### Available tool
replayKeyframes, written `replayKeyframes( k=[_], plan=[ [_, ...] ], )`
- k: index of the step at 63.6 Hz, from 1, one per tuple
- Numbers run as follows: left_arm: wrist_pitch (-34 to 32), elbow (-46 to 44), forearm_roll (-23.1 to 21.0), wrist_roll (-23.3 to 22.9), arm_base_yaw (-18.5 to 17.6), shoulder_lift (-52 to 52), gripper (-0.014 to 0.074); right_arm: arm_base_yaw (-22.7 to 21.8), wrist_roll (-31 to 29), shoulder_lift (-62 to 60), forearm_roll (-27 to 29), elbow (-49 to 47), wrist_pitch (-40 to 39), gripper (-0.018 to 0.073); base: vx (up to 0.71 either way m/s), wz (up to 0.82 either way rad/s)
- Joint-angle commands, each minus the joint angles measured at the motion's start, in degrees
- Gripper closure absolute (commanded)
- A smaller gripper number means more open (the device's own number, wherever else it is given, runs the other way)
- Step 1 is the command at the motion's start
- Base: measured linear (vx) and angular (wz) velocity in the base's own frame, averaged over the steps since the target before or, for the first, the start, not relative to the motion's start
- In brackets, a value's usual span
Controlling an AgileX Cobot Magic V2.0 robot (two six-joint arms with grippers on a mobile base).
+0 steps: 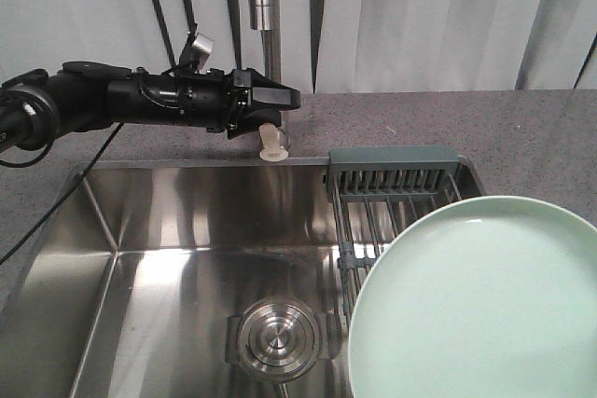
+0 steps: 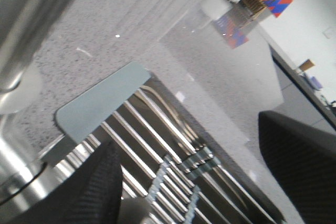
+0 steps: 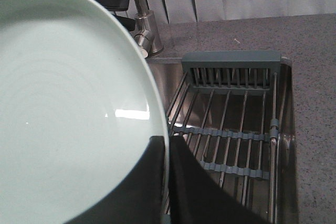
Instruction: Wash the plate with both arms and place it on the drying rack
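The pale mint-green plate [image 1: 480, 300] is held up over the right part of the sink, tilted, and hides the near part of the drying rack [image 1: 396, 179]. In the right wrist view my right gripper [image 3: 167, 145] is shut on the plate [image 3: 68, 103] at its rim, one finger on each face. The rack [image 3: 231, 129] of steel rods with grey-green end pieces lies across the sink's right end, behind the plate. My left gripper [image 1: 283, 97] is open and empty, hovering by the faucet base at the sink's back edge. Its fingers [image 2: 92, 190] stand wide apart left of the rack [image 2: 157, 129].
The steel sink basin [image 1: 159, 258] has a round drain strainer [image 1: 277, 337] in its floor. The faucet column [image 1: 265, 6] rises at the back centre, right beside the left gripper. Grey speckled countertop [image 1: 522, 128] surrounds the sink. A curtain hangs behind.
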Motion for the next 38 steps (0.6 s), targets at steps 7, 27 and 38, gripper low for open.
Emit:
replayKeyframes(
  k=[7, 27, 38],
  plan=[
    [5.61, -4.43, -2.57, -6.12, 3.13, -4.51, 0.0167, -0.19, 0.0, 0.74, 0.27, -1.5, -4.74, 0.0564, 0.0, 0.0],
    [7.82, -5.91, 17.64, -20.33, 10.05, -7.73, 0.0574, -0.19, 0.0, 0.74, 0.27, -1.5, -4.74, 0.0564, 0.0, 0.0],
    [7.77, -5.91, 30.57, -22.72, 11.74, -14.16, 0.0604, -0.19, 0.0, 0.74, 0.27, -1.5, -4.74, 0.0564, 0.0, 0.0]
  ],
)
